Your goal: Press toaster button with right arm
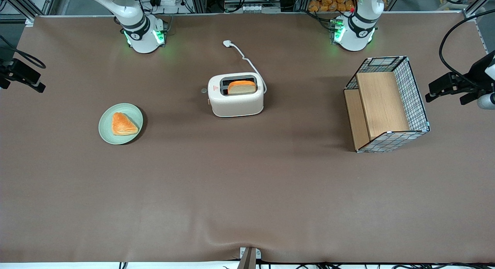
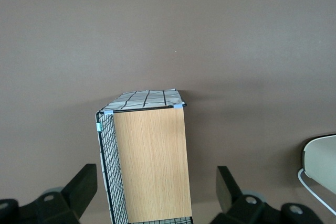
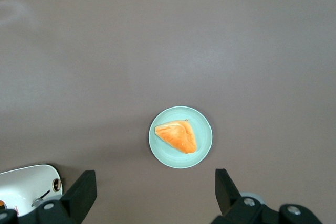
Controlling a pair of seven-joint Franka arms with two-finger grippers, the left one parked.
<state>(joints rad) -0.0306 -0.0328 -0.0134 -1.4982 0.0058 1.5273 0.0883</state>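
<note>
The right wrist and front views show us the gripper (image 3: pixel 152 195), wide open, empty, high above the toaster (image 1: pixel 236 94) and the pastry plate (image 3: pixel 180 137); front view alone shows the button (image 1: pixel 203 90).

The cream-white, round-cornered two-slot toaster (image 1: pixel 236 95) stands upright on the brown table, roughly midway between the two arm bases and nearer the front camera than both. A slice of toast rises from one slot; a small red triangle marks the top. A white cord with plug trails from it away from the camera. The small round grey button (image 1: pixel 203 90) projects from the narrow end facing the working arm's end of the table. The right arm's black two-finger gripper (image 3: pixel 152 195) hangs high above the table, fingers spread apart, clear of the toaster.
</note>
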